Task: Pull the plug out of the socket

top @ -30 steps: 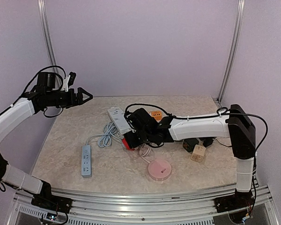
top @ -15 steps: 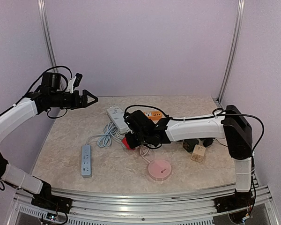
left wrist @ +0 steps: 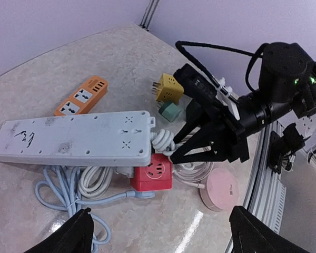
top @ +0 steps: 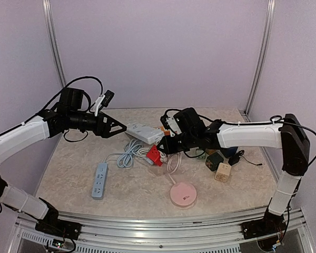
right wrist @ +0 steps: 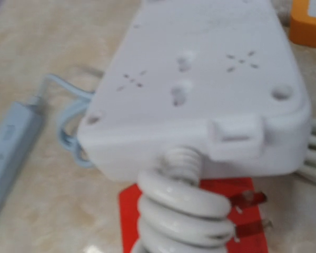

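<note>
The red cube socket (top: 154, 154) lies mid-table with a light-blue plug (left wrist: 132, 194) in its side. The white power strip (top: 145, 133) is tilted over the cube. Its thick coiled white cable (left wrist: 163, 141) sits between the fingertips of my right gripper (top: 165, 146), which is shut on it. The right wrist view shows that coil (right wrist: 185, 211) close up under the strip (right wrist: 200, 79), with red socket (right wrist: 130, 211) behind; the fingers themselves are out of frame. My left gripper (top: 119, 128) hovers open left of the strip, with only its two tips (left wrist: 79, 232) showing at the bottom of the left wrist view.
A light-blue strip (top: 98, 180) lies front left, its cable (top: 127, 154) looped beside the cube. A pink round puck (top: 183, 194) sits in front. An orange strip (left wrist: 81, 96) and a yellow cube adapter (left wrist: 168, 87) lie behind. Small cubes (top: 223, 171) stand right.
My right gripper shut on the coiled cable and moved right and up, dragging the white strip and red cube along. The left arm swung in towards the middle, its jaws slightly narrower.
</note>
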Controlling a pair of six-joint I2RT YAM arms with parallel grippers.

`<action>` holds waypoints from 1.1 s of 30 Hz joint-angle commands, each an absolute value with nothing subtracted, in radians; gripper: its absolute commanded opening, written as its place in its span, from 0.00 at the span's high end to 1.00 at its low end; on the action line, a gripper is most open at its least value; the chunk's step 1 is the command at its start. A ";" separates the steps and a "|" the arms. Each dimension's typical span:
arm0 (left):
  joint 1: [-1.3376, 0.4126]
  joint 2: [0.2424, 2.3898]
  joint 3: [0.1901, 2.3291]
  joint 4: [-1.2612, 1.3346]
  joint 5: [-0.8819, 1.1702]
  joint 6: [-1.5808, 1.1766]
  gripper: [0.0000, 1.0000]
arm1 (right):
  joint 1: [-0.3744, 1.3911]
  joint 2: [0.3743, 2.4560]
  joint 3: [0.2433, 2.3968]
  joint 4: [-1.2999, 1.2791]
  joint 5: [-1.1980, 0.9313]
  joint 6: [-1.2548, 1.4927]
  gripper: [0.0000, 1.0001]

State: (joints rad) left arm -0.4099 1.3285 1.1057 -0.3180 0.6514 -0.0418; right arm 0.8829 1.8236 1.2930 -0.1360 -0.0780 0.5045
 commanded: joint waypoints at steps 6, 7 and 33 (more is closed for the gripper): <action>-0.633 1.254 0.932 -0.141 0.573 0.219 0.16 | 0.819 1.582 1.274 -0.080 -0.345 0.494 1.00; -0.642 1.257 0.925 -0.131 0.560 0.223 0.16 | 0.816 1.569 1.279 -0.091 -0.355 0.486 1.00; -0.849 1.605 0.863 0.444 0.357 -0.653 0.18 | 0.813 1.417 1.199 -0.022 -0.263 0.478 1.00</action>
